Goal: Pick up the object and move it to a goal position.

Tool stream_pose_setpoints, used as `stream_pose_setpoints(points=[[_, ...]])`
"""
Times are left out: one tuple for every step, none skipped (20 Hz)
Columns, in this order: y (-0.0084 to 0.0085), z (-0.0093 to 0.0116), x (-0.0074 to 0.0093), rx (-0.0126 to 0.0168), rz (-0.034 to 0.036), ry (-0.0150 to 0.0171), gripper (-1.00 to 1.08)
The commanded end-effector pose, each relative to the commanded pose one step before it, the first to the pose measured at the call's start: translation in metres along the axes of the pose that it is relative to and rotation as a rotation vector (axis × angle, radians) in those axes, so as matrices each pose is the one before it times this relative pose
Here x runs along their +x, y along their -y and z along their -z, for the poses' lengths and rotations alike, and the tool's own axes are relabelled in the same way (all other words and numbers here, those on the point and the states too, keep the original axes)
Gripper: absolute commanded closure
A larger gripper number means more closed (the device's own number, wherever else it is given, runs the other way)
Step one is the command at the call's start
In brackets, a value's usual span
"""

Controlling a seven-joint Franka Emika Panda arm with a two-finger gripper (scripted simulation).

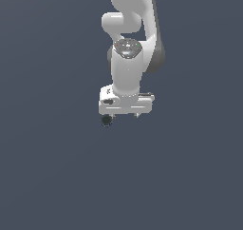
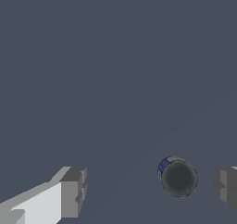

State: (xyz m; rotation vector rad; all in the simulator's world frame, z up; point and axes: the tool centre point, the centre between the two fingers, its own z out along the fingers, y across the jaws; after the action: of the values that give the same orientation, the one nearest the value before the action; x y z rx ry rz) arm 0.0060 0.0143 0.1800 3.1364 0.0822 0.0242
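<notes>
Two fingers (image 2: 71,193) stand wide apart in your wrist view, so you have the gripper (image 2: 148,190) open and holding nothing. You can see the object (image 2: 178,178), a small dark round thing with a blue patch on its side, lying in the gap, much nearer one finger and clear of both. In the exterior view your arm (image 1: 129,62) hangs straight down, hand lowermost, with the object (image 1: 106,120) at about seven o'clock just beneath the hand.
</notes>
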Motion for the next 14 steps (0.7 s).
stream_pose_setpoints(points=[[-0.00001, 0.0, 0.0, 0.0, 0.0, 0.0, -0.92], [-0.00063, 0.00028, 0.00003, 0.00022, -0.00174, -0.00053, -0.92], [-0.00191, 0.00082, 0.00008, 0.00069, -0.00517, -0.00154, -0.92], [-0.00315, 0.00137, 0.00013, 0.00113, -0.00853, -0.00256, -0.92], [-0.00437, 0.00192, 0.0002, 0.00158, -0.01184, -0.00357, -0.92], [-0.00553, 0.00246, 0.00029, 0.002, -0.01494, -0.00455, -0.92], [-0.00506, 0.0023, 0.00031, 0.00185, -0.01365, -0.00422, -0.92], [-0.00374, 0.00175, 0.00027, 0.00138, -0.01008, -0.00316, -0.92], [-0.00247, 0.0012, 0.00021, 0.00091, -0.00658, -0.00211, -0.92], [-0.00115, 0.00061, 0.00012, 0.00043, -0.00304, -0.00102, -0.92], [-0.00012, 0.00004, 0.0, 0.0, 0.0, 0.0, -0.92], [0.00124, -0.00063, -0.00012, -0.00042, 0.00297, 0.001, -0.92], [0.00031, -0.00033, -0.00029, 0.0, 0.0, 0.0, -0.92], [-0.00079, -0.00119, -0.00035, 0.00007, -0.00347, 0.00061, -0.92]])
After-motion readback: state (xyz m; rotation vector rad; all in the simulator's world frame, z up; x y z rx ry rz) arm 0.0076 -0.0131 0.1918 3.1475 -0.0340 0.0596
